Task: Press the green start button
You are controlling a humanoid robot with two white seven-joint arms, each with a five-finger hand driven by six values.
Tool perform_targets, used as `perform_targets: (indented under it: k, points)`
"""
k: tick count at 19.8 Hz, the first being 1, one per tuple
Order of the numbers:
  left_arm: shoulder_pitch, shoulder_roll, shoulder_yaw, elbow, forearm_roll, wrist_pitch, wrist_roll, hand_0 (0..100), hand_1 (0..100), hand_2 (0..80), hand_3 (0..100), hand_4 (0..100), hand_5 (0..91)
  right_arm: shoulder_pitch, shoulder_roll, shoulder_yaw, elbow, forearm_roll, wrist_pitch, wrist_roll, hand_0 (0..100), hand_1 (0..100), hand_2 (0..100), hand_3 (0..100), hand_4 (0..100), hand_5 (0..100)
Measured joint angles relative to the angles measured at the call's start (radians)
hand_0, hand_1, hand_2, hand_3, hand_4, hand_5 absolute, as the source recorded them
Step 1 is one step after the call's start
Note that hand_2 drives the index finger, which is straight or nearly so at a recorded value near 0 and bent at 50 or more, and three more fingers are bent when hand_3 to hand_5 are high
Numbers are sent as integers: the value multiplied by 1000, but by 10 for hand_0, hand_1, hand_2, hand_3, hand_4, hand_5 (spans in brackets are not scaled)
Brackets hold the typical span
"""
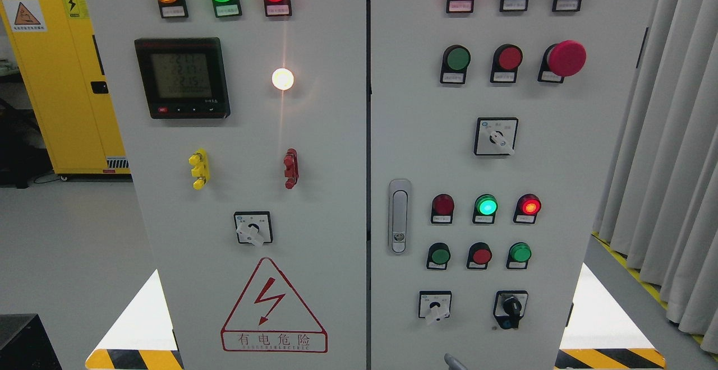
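Note:
The grey control cabinet fills the head view. On its right door there are three green push buttons: one in the upper row next to a red button, and two in the lower row either side of a red button. A green lamp above the lower row is lit. Only a small grey tip shows at the bottom edge, right of the middle, below the buttons. It touches nothing, and I cannot tell what it belongs to.
A red mushroom stop button sticks out at the upper right. Rotary switches and a door handle are on the right door. The left door has a meter. A yellow cabinet stands at the left and curtains hang at the right.

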Motion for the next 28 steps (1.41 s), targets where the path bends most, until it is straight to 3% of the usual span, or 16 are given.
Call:
perform_targets:
  k: [6,9,13,15,16,22,28]
  points:
    - [0,0,0,0,0,0,0,120,556,0,0,0,0,1,0,0,-1,0,0,-3,287,592,0,18,91,50]
    - [0,0,0,0,0,0,0,120,556,0,0,0,0,-1,0,-2,-2,19,3,-9,173,721,0,77,145,82]
    - [0,0,0,0,0,0,0,120,556,0,0,0,0,-16,0,-23,-5,150,4,-43,178,793,0,385,484,378]
    - [0,0,0,0,0,0,0,120,556,0,0,0,0,-32,0,-41,-7,258,4,-71,222,826,0,636,750,739]
    - [0,0,0,0,0,0,0,120,556,0,0,0,0,-42,0,-50,-8,307,4,-83,283,855,0,782,879,865]
    - [0,0,0,0,0,0,0,120,556,0,0,0,0,-124,0,-117,-18,652,1,-115,483,932,0,892,986,1000]
    - [0,0,0,0,0,0,0,120,556,0,0,0,0,-238,0,-155,-25,913,32,-122,560,993,0,943,1000,1000]
